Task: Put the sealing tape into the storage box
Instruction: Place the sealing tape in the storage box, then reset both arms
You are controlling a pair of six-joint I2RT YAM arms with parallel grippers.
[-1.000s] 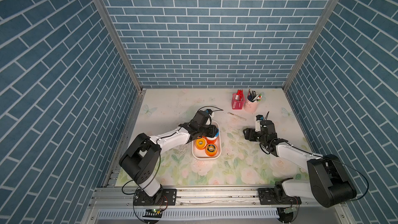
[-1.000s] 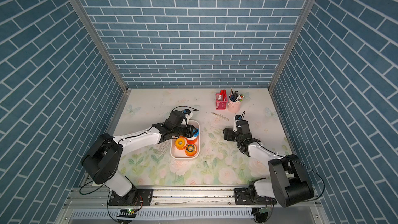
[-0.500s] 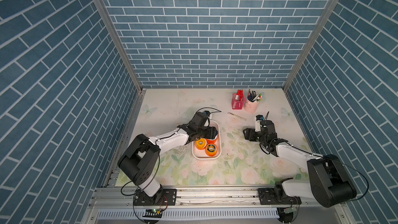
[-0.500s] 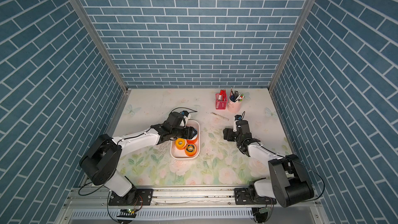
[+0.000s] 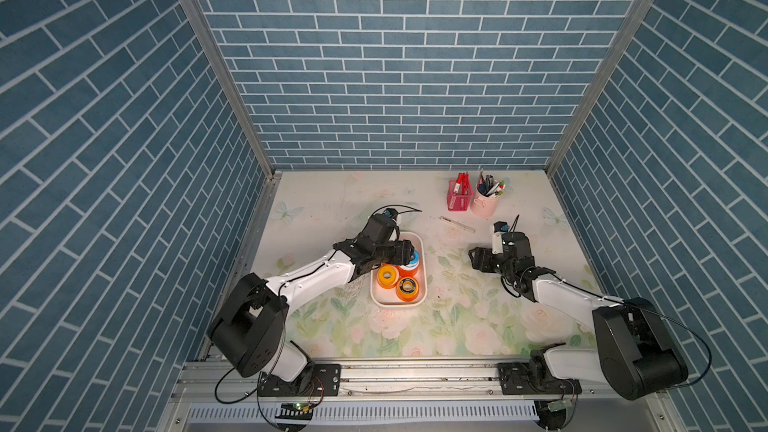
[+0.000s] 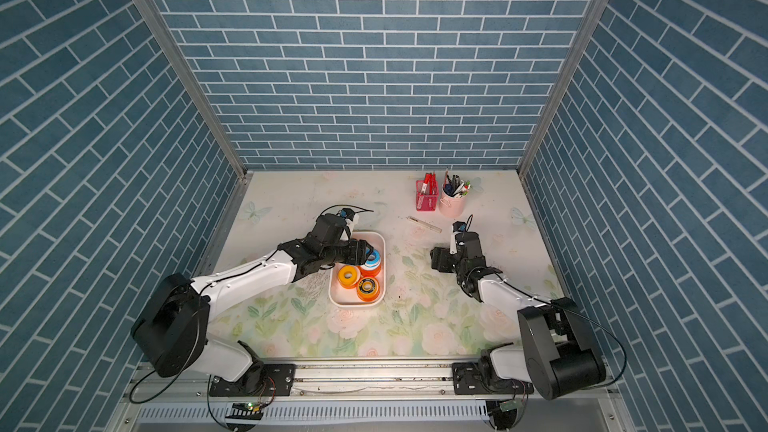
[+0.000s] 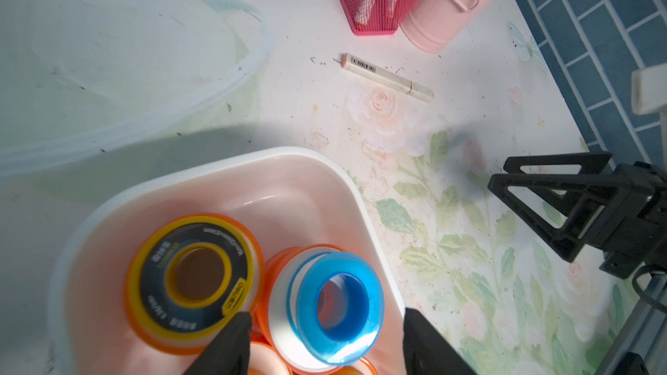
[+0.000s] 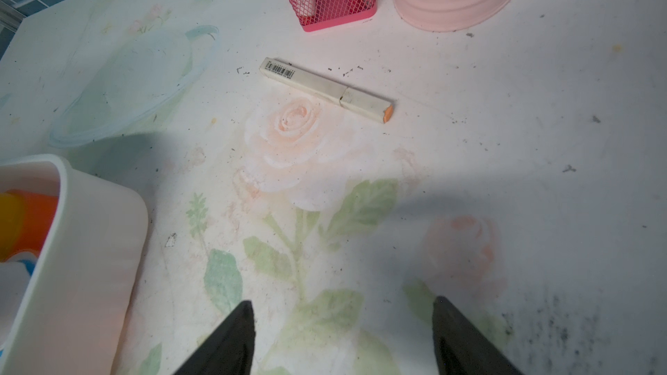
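At the left, over the white storage box (image 5: 419, 301): left tool (image 7: 326, 337), spread wide to either side of a blue spool (image 7: 335, 304) without touching it, gripping nothing. All visible sealing tape (image 5: 386, 277) inside that box, mid-bench: small round spools of white tape, flanges orange or yellow, the blue one tilted atop an orange one. On the yellow-rimmed spool (image 7: 195, 279) beside it, a black ring label with white lettering and a yellow tab, too blurred to read. Further right on the bench (image 8: 505, 138), a white marker (image 8: 326, 90) with an orange end and a printed barcode, digits unreadable. Behind it, red mesh basket (image 5: 459, 199) beside pink cup (image 5: 484, 206). At the right, right tool (image 8: 341, 319), fingers likewise wide apart, empty, above the flower-printed bench.
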